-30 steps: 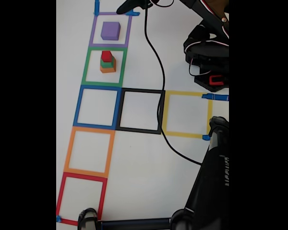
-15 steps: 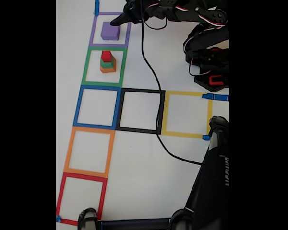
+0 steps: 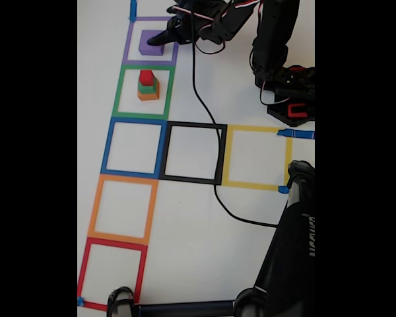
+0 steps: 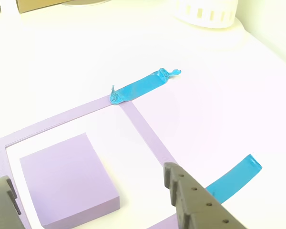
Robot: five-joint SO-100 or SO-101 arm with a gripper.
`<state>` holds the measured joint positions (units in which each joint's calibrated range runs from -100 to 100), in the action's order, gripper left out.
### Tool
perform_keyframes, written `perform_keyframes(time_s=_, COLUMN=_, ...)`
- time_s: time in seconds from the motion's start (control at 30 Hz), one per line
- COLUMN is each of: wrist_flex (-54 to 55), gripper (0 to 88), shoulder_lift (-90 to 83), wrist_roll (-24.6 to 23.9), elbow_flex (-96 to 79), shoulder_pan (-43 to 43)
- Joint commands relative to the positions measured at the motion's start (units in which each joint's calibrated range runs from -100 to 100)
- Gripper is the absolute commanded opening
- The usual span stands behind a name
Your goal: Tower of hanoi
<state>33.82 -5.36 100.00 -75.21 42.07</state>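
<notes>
The purple cube (image 3: 147, 47) lies flat inside the purple tape square (image 3: 128, 46) at the top of the fixed view. Just below it, in the green tape square, the orange cube (image 3: 148, 96), green cube (image 3: 147, 87) and red cube (image 3: 146, 77) form a stack, largest at the bottom. My gripper (image 3: 160, 37) reaches in from the upper right and hovers over the purple cube's right side. In the other view the gripper (image 4: 88, 180) is open, its grey fingers (image 4: 188, 200) straddling the purple cube (image 4: 62, 176) without touching it.
Blue (image 3: 107, 146), black (image 3: 193, 124), yellow (image 3: 256, 129), orange (image 3: 122, 177) and red (image 3: 112, 242) tape squares mark the white table. A black cable (image 3: 206, 109) trails across it. The arm's base (image 3: 289, 99) sits at right, a black stand (image 3: 290, 251) at lower right.
The arm has swung down and left, bringing the gripper from the purple square's top right corner onto the purple cube. The cubes have not moved.
</notes>
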Motion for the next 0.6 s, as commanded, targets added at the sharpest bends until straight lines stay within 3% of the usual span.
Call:
perform_keyframes(time_s=0.0, wrist_flex=5.5, gripper=38.8, shoulder_lift=2.9, wrist_roll=0.0, elbow_flex=2.0, shoulder_pan=-2.3)
perform_keyframes(time_s=0.57, wrist_flex=15.0, gripper=37.5, shoulder_lift=18.7, wrist_roll=0.0, elbow_flex=9.1, shoulder_pan=-3.9)
